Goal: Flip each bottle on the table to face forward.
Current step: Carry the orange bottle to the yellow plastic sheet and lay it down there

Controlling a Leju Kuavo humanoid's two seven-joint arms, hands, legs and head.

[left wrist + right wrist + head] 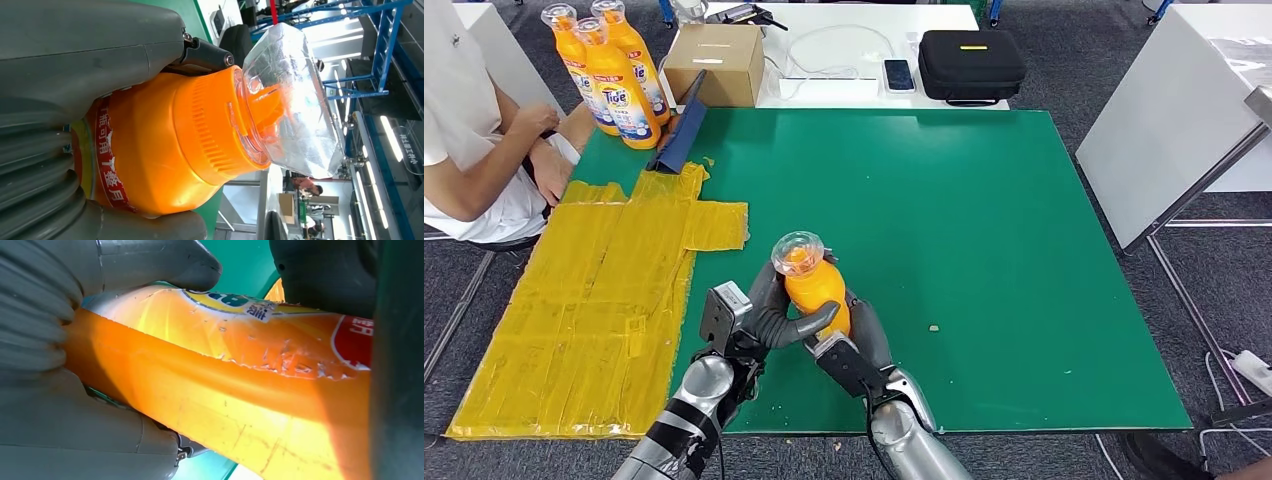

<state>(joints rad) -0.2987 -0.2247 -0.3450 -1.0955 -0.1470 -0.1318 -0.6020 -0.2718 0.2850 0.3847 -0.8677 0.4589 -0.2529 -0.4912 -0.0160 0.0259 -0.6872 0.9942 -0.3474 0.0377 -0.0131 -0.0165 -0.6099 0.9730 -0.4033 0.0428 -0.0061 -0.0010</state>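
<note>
An orange detergent bottle (812,280) with a clear cap (798,251) is held up over the green mat's front half. My left hand (769,318) grips it from the left, thumb across its front. My right hand (856,345) holds it from the right and below. The left wrist view shows the orange bottle (165,150) with its ribbed collar and clear cap (295,100) beside my left hand (60,75). Up close in the right wrist view, the bottle's (240,390) body and label edge lie between the fingers of my right hand (75,340). Three more orange bottles (619,80) stand at the far left.
A person (474,140) sits at the far left, arms on the lap. Yellow tape patches (604,290) cover the left side. A blue holder (679,125), a cardboard box (717,62), a phone (898,73) and a black case (970,65) lie at the back.
</note>
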